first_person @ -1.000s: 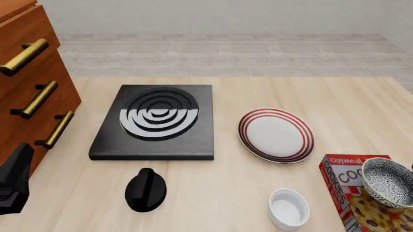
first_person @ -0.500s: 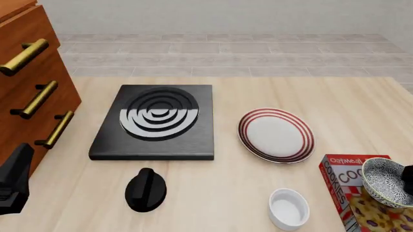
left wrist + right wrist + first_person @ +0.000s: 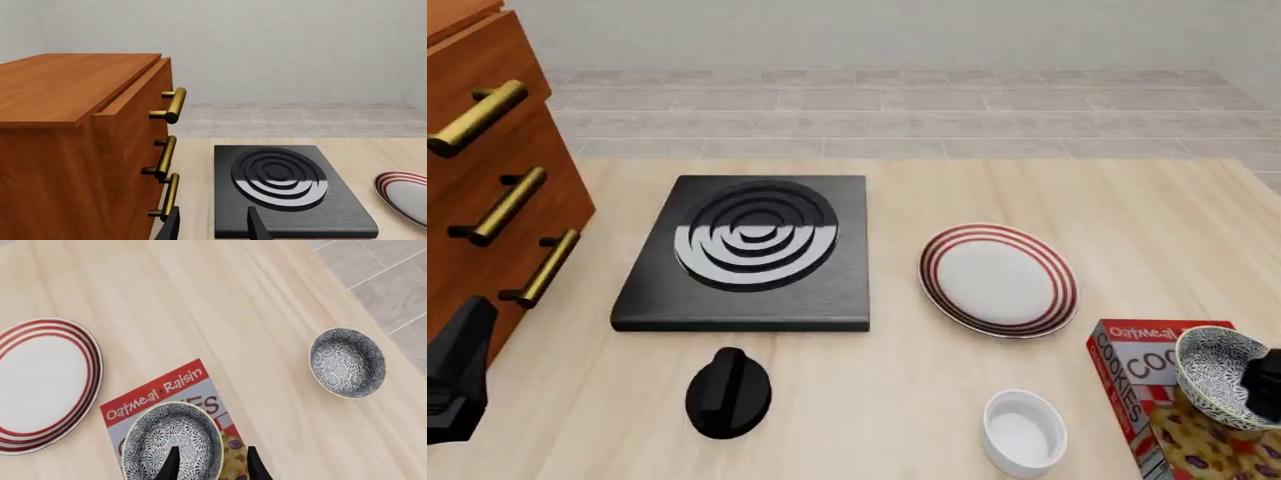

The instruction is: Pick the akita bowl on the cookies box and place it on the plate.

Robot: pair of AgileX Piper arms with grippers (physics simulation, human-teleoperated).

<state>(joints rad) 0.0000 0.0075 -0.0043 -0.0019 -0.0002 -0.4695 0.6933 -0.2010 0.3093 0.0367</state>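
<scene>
The right wrist view shows two speckled bowls: the akita bowl [image 3: 172, 441] sitting on the cookies box [image 3: 175, 412], and a second speckled bowl [image 3: 347, 362] on bare bench [image 3: 220, 300] well off to one side, near the bench's edge where floor tiles begin. The front view catches only the first bowl [image 3: 1217, 375], on the red carton [image 3: 1161, 400] at the bench's near right corner, with the right pincer [image 3: 1270, 388] dark at the frame edge against its rim. Seen from the wrist, that pincer [image 3: 211, 465] hangs over the bowl with its fingers apart. There is one red-ringed plate [image 3: 998, 279], left of and beyond the box with open bench between, one plain white dish [image 3: 1024, 431], one black hotplate [image 3: 751, 252], one black knob [image 3: 729, 393], and one wooden drawer cabinet [image 3: 487, 170] with three brass handles. The left pincer [image 3: 212, 227], fingers parted and empty, hangs beside the cabinet before the hotplate.
</scene>
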